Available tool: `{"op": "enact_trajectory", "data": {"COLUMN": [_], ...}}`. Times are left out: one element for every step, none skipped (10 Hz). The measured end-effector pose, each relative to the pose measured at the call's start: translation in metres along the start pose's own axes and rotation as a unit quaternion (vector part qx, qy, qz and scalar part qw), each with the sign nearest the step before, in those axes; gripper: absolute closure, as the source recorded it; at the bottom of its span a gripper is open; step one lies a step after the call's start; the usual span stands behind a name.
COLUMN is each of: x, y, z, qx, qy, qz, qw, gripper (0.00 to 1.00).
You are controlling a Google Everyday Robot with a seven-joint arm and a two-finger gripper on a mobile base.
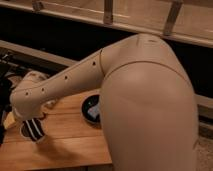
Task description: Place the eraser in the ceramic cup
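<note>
My beige arm (75,80) reaches down to the left across the wooden table (65,145). The dark gripper (32,130) hangs at the arm's end, over the table's left part, well above the wood. I cannot make out the eraser; it may be hidden at the gripper. A dark round vessel (91,109) stands on the table to the gripper's right, partly behind my arm's big link. It may be the ceramic cup, though I cannot be sure.
A yellowish object (8,120) lies at the table's left edge beside the gripper. Pale and dark clutter (15,77) sits at the far left. A dark wall with a rail (107,12) runs behind. The table's front edge drops off bottom right.
</note>
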Motion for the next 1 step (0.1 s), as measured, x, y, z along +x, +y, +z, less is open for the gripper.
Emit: {"op": "enact_trajectory", "data": {"x": [-0.0037], "y": [0.0054], "z": [-0.0091], "qx": [0.001], "qy": [-0.022], "qz": [0.0], "qw": [0.9998], "gripper": [0.25]}}
